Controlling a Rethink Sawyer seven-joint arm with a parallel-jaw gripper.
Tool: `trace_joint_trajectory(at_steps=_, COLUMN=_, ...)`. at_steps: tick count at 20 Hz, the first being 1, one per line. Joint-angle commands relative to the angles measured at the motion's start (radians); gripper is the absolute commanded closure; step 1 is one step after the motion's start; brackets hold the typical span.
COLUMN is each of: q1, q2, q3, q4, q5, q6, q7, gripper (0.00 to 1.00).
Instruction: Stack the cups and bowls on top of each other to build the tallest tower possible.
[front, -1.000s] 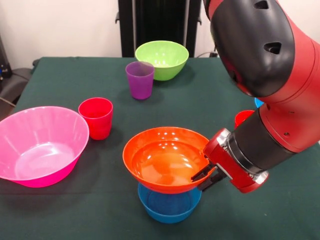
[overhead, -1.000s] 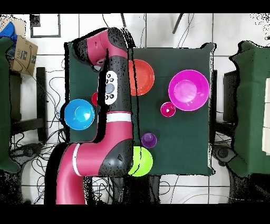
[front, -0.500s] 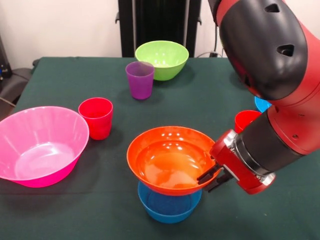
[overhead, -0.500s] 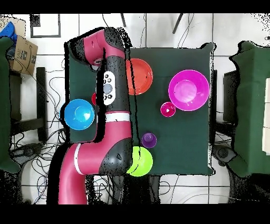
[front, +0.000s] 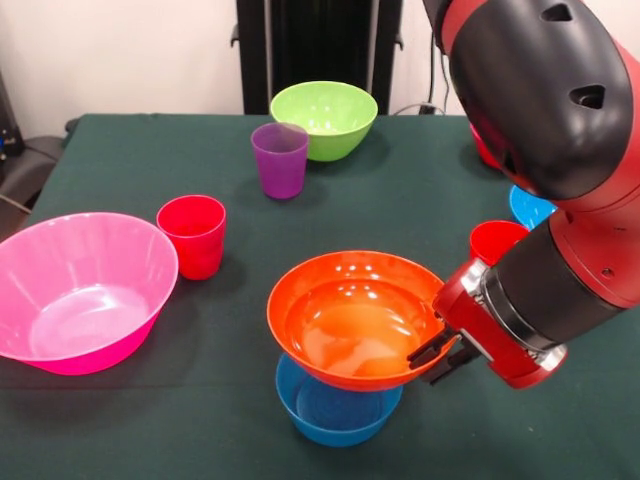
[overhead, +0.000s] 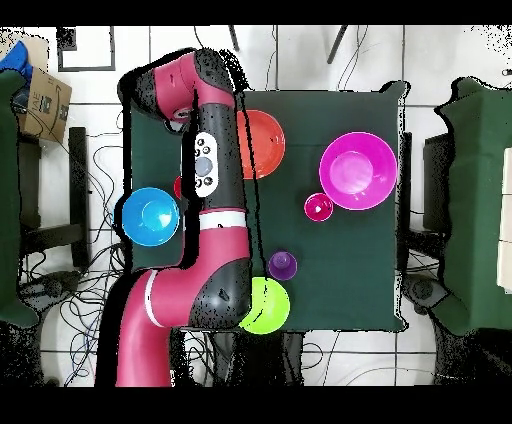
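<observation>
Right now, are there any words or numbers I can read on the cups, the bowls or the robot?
None can be read.
The cardboard box in the overhead view bears dark print, too small and blurred to read.
The orange bowl, the purple cup and the robot arm show no writing.

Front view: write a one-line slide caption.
Claw pinches the rim of the orange bowl over a small blue bowl; cups wait behind.

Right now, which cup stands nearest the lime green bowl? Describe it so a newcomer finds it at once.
In the front view, find the lime green bowl at the table's far edge. Just in front stands the purple cup, the only translucent purple one; the other cups are red.
</observation>
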Motion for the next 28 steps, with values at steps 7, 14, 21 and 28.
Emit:
trace_joint_trajectory(at_steps=7, q1=-0.079, q2=0.057, q3=-0.232, q4=-0.03, q5=0.215, q6=-0.046, q7=-0.174, gripper=1.0)
trace_joint_trajectory(at_steps=14, q1=-0.12, q2=0.078, q3=-0.363, q4=-0.027, q5=0.354, q6=-0.114, q7=-0.2, gripper=1.0)
trace_joint_trajectory(at_steps=21, q1=-0.142, q2=0.097, q3=-0.518, q4=-0.023, q5=0.514, q6=-0.149, q7=-0.17, gripper=1.0)
trace_joint_trajectory(at_steps=28, q1=-0.16, q2=0.111, q3=-0.701, q4=-0.012, q5=0.692, q6=-0.18, q7=-0.142, gripper=1.0)
